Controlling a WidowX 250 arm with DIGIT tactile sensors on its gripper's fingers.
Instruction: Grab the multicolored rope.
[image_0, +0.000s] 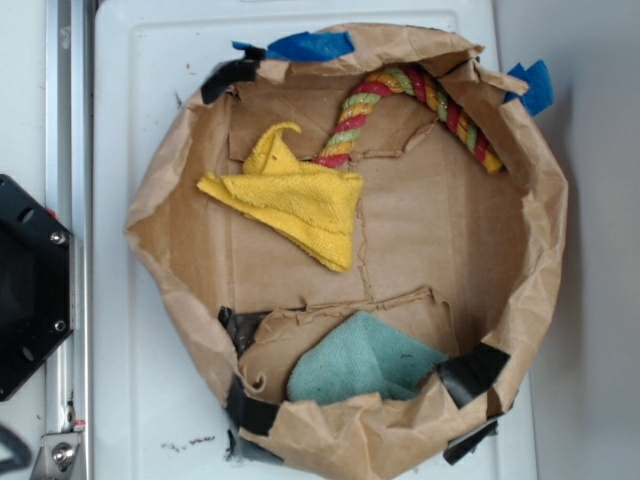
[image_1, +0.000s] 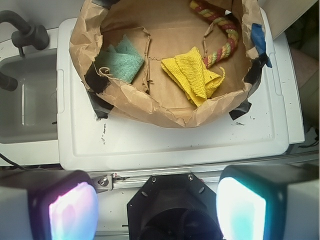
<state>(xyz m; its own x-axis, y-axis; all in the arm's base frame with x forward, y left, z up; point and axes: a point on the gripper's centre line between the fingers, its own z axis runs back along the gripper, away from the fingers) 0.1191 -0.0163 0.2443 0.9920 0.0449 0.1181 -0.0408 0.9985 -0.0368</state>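
Three soft things lie inside a round brown paper basket on a white desk in the exterior view. The rope, twisted in red, yellow and green, curves along the basket's far wall at the top, one end near the right wall, the other running down to touch the tip of the yellow cloth. That cloth is folded near the middle. A teal cloth sits at the bottom behind a torn cardboard flap, well apart from the rope. Blue and black tape patches the rim. No hand shows here, only a black part of the robot at the left edge.

From the wrist view, the hand is at the bottom of the frame, its two fingers spread wide apart with nothing between them, and it hangs outside the basket, over the desk's near edge. The rope lies at the top right, against the wall, its lower end beside the yellow cloth. The teal cloth is at the left. A grey sink lies left of the desk.

Nothing of the task looks done: the rope is untouched. Left, I judge, is the reach across, the descent and the closing. The tall crumpled wall beside the rope and the overlapping yellow cloth could get in the way.
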